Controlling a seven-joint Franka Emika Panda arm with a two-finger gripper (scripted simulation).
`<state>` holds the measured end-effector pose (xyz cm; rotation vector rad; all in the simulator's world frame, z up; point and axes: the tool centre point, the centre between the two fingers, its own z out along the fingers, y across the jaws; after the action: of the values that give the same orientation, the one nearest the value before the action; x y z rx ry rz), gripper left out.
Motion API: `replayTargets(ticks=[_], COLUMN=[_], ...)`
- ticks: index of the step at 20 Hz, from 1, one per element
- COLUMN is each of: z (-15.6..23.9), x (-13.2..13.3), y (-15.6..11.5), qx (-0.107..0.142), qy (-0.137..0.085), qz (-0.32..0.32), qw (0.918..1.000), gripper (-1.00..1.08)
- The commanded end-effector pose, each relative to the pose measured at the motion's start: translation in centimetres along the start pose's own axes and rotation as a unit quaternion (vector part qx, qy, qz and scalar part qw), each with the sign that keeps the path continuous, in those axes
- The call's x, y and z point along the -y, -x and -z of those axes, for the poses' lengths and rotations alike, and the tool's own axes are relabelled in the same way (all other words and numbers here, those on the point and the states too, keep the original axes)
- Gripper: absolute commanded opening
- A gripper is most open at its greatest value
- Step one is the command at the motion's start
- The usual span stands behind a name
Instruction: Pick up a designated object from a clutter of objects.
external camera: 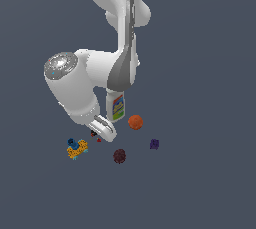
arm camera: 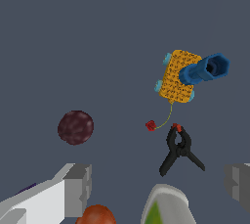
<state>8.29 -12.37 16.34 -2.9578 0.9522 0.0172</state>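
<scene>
The designated object [external camera: 76,148], an orange-yellow studded block [arm camera: 178,76] with a blue peg and cyan edge bits, lies on the floor at the exterior view's left of the clutter. A thin yellow cord runs from it to a small red bead [arm camera: 151,125]. My gripper [external camera: 102,128] hangs well above the floor, to the right of the block and apart from it. In the wrist view the gripper [arm camera: 157,186] is open, its fingers [arm camera: 78,189] wide apart and holding nothing. The black clamp [arm camera: 179,153] lies between gripper and block.
The white labelled bottle [external camera: 117,105] stands behind my hand, its base [arm camera: 163,206] showing in the wrist view. An orange ball [external camera: 135,122], a dark red ball [external camera: 119,156] and a purple lump [external camera: 154,144] lie to the exterior view's right.
</scene>
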Motion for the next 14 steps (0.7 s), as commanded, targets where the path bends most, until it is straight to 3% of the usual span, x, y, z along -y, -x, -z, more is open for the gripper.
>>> replayTargets(ticks=[1, 14], z=[-2.2, -9.1], x=[-1.3, -5.8], y=[-1.5, -5.2], qx=[-0.003, -0.012], qy=[0.002, 0.012], qz=[-0.039, -0.148], qw=[0.9993, 0.9889], gripper=[1.0, 1.0])
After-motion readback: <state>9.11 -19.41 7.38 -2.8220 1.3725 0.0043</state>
